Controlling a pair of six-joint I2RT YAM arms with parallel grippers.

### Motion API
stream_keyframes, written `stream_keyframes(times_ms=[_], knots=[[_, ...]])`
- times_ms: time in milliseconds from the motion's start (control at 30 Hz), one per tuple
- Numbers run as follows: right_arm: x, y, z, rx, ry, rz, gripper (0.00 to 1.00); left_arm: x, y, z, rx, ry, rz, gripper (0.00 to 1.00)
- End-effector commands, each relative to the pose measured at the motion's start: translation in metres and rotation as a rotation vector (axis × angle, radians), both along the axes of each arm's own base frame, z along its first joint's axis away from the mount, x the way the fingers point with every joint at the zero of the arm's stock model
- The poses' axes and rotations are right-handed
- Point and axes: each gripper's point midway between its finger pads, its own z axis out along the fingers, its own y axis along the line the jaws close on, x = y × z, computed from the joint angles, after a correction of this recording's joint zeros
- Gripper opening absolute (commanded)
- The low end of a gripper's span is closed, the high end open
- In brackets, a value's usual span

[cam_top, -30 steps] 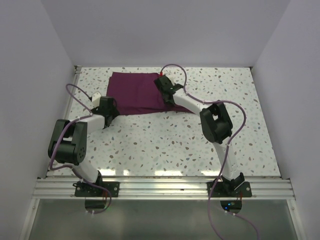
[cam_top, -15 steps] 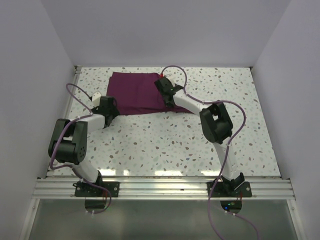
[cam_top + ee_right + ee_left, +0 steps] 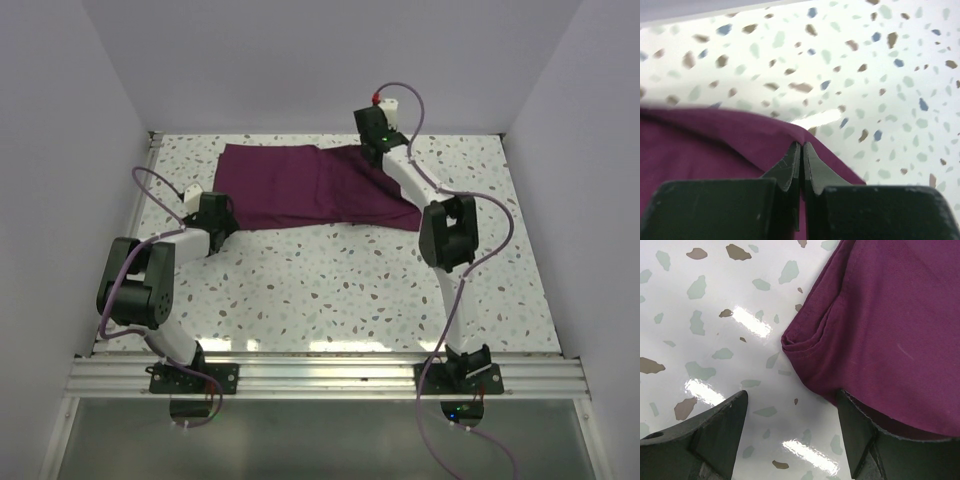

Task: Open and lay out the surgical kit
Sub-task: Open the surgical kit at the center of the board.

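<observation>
Dragged right, 1 flap of the cloth wrap (image 3: 300, 188) lies unfolded: opening begun; right gripper (image 3: 801, 150) pinches its edge, left gripper (image 3: 790, 412) gapes empty.

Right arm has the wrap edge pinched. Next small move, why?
Probably open the right gripper above the table, releasing the flap to lie flat. It is shut on the edge of the cloth wrap, apparently held above the surface; the open left gripper sits by the wrap's near left corner, gripping nothing.
</observation>
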Motion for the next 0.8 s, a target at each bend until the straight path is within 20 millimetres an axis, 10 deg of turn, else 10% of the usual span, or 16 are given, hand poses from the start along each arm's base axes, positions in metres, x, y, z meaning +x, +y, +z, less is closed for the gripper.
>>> stream_keyframes(times_ms=[0, 133, 167, 200, 233, 467, 500, 767], knots=[[0.022, -0.040, -0.011, -0.065, -0.017, -0.099, 0.00, 0.013, 0.001, 0.012, 0.020, -0.046, 0.020, 0.76], [0.044, -0.057, -0.031, -0.080, -0.025, -0.123, 0.07, 0.013, 0.000, 0.012, 0.026, -0.045, 0.018, 0.75], [0.051, -0.061, -0.040, -0.084, -0.027, -0.130, 0.23, 0.013, 0.000, 0.013, 0.029, -0.048, 0.020, 0.76], [0.055, -0.063, -0.046, -0.098, -0.023, -0.130, 0.81, 0.013, 0.000, 0.014, 0.031, -0.049, 0.019, 0.75], [0.059, -0.065, -0.048, -0.104, -0.029, -0.134, 0.98, 0.014, -0.001, 0.014, 0.034, -0.051, 0.019, 0.76], [0.060, -0.069, -0.037, -0.064, -0.073, -0.171, 0.98, 0.014, -0.003, 0.014, 0.050, -0.045, 0.018, 0.75], [0.057, -0.067, -0.005, -0.012, -0.126, -0.175, 0.98, 0.014, -0.003, 0.015, 0.052, -0.045, 0.018, 0.75], [-0.011, 0.002, 0.037, 0.120, -0.107, 0.058, 0.98, 0.014, -0.004, 0.014, 0.059, -0.043, 0.019, 0.75]])
